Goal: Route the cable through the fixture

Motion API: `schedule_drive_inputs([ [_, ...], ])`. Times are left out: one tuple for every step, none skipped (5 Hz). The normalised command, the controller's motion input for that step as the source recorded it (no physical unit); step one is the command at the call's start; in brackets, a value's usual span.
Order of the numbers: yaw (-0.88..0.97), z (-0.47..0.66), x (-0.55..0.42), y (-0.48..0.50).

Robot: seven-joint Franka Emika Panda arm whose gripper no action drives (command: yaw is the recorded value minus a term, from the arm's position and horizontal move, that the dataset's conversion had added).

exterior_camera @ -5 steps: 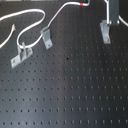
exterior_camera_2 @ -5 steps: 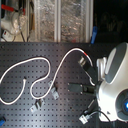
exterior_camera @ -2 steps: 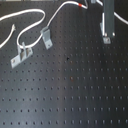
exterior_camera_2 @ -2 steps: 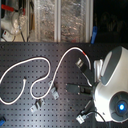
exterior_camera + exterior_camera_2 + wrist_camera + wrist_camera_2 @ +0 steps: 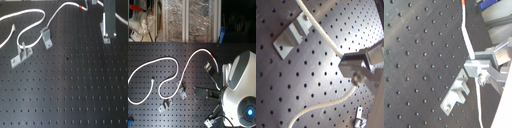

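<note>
Black perforated board (image 5: 70, 95), white cable (image 5: 30, 22) looping, cluttered shelves (image 5: 188, 20) behind

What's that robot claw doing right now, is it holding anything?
Gripper: closed on the white cable, pinching it just above the black perforated board.

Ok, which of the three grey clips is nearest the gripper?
The fixture at the first exterior view's right, just under the gripper; the slanted clip and flat bracket lie leftward.
</note>
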Motion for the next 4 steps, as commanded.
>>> schedule_drive_inputs([
  [0.0, 0.12, 0.229, 0.46],
  [0.0, 0.0, 0.024, -0.001],
  [0.0, 0.12, 0.185, 0.068],
  [0.0, 0.0, 0.445, 0.067],
])
